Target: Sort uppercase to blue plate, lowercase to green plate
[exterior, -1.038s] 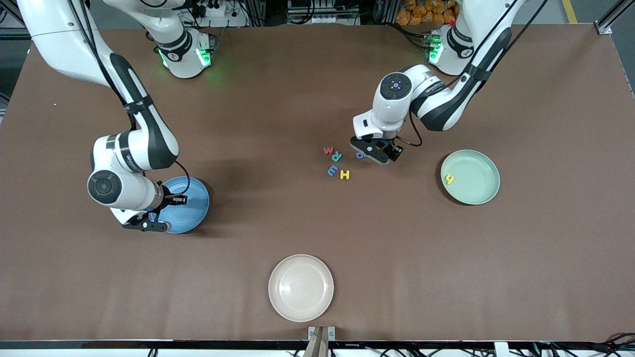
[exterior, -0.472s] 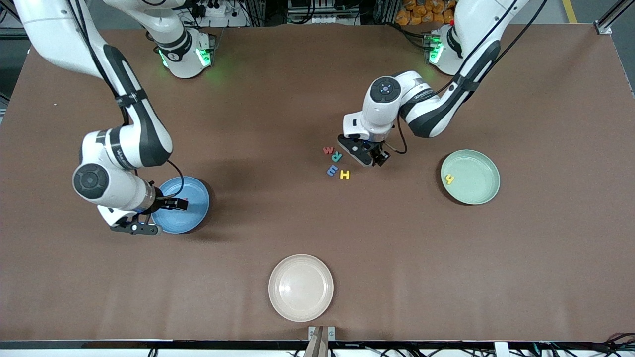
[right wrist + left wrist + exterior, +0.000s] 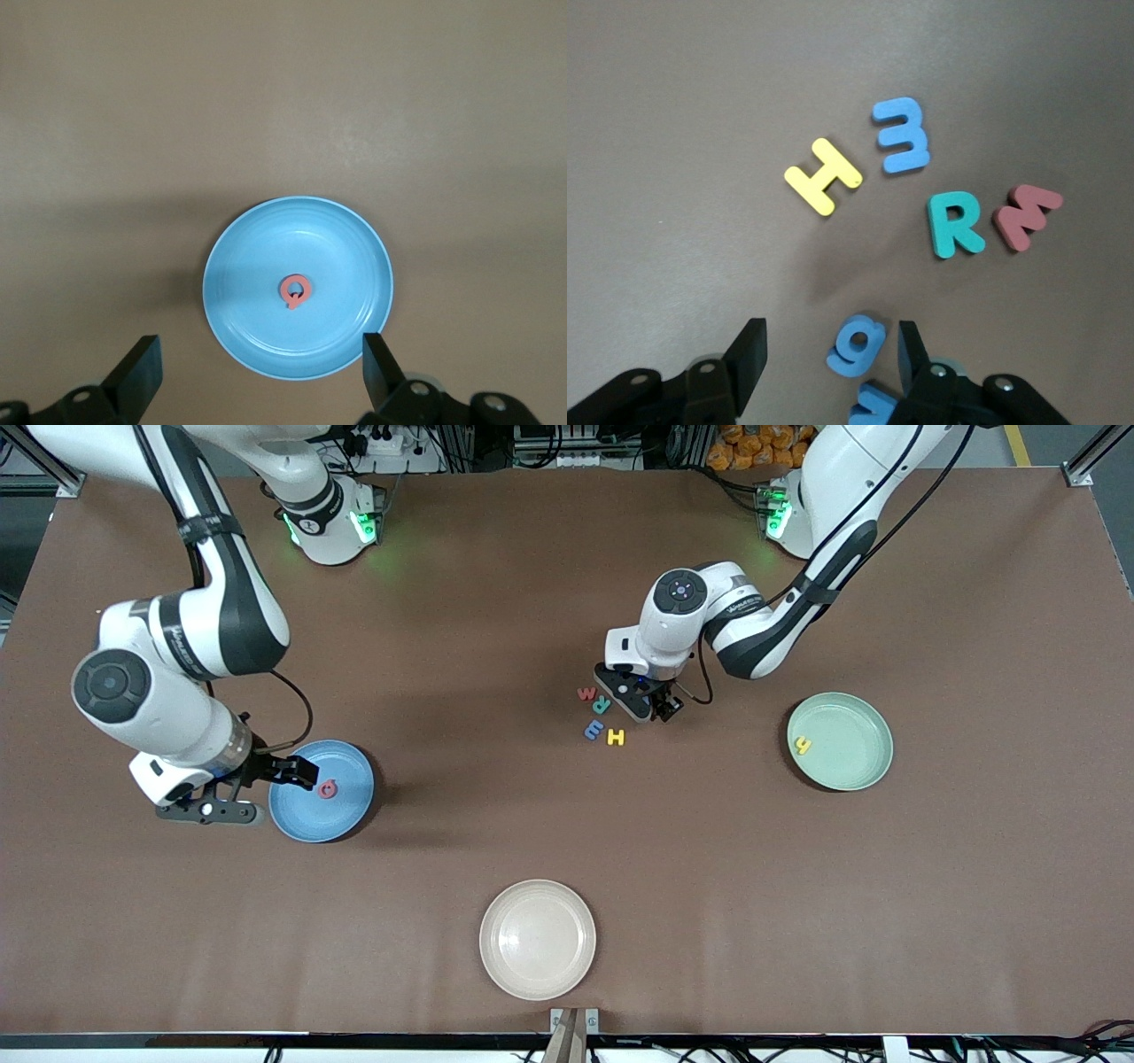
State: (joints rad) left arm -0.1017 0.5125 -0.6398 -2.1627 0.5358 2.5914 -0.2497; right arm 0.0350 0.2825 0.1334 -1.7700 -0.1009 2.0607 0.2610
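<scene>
Hiding in front, blue g (image 3: 857, 346) sits between left gripper's (image 3: 831, 356) spread fingers.

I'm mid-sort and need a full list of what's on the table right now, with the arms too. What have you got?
blue plate: one, blue, toward the right arm's end of the table.
ring letter: one, red, on the blue plate.
green plate: one, pale green, toward the left arm's end.
small y: one, yellow, on the green plate.
beige plate: one, cream, nearest the front camera, nothing on it.
loose letters: six in a mid-table cluster: red w, teal R, blue e-like piece, yellow H, blue g, and a partly hidden blue piece.
table: one, brown.
left hand: open, down over the blue g.
right hand: open, above the blue plate's rim.
</scene>
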